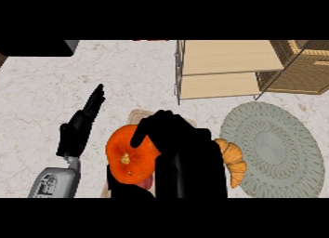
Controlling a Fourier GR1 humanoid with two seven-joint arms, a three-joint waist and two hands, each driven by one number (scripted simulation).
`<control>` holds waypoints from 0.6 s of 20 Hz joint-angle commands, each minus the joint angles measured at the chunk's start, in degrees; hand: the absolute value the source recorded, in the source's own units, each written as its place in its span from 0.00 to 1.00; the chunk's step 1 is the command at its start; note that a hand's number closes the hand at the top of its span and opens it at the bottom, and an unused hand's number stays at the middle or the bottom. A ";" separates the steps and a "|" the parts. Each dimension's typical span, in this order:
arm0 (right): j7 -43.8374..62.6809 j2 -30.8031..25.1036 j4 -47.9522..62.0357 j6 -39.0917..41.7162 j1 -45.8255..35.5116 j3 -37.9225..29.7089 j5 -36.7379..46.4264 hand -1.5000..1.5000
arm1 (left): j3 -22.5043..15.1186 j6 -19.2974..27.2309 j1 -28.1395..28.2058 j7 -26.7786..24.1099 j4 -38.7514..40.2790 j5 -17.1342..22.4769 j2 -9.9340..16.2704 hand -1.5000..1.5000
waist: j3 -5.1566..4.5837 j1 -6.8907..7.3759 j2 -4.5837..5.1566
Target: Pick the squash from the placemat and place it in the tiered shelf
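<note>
Nearest to me, my right hand [184, 148] sits low in the middle of the view, its fingers [145, 130] curled over the top and right side of the squash [129, 158]. The hand is clasping that squash, and my dark forearm covers much of what lies below it. The squash is bright orange with a pale stem spot on its near face, and it shows just left of my palm, over a tan board [134, 114] whose far edge peeks out beyond my fingers. I cannot tell whether the squash rests on that board or is lifted off it.

To the left, my left hand [78, 130] lies over the bench [30, 102], fingers straight and pointing away from me, holding nothing, well apart from the squash.

Just right of my right hand a golden croissant [234, 162] lies on the near left edge of the round grey-green placemat [277, 144]. The squash is left of this placemat, not on it.

Farther off, beyond the placemat, stands the tiered shelf [219, 69], its pale wooden levels framed by thin metal rods. A woven basket [304, 69] sits touching its right side. At the far left corner a dark object [33, 47] lies along the edge of the bench.
</note>
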 commanded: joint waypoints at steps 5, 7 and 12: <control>14.54 0.97 0.88 9.74 -11.45 -7.84 5.87 1.00 | 1.68 -0.15 -1.03 -0.60 -0.22 0.70 1.06 0.50 | 0.01 -0.34 0.15; 12.22 0.97 4.33 11.88 -16.68 -14.47 3.06 1.00 | -0.20 0.25 -1.34 1.53 -0.93 0.07 -0.65 0.50 | 0.01 0.15 0.35; 12.27 0.98 7.04 14.47 -22.64 -20.22 1.73 1.00 | 1.19 -1.27 -0.42 0.06 -0.28 1.23 0.94 0.50 | 0.05 0.32 0.40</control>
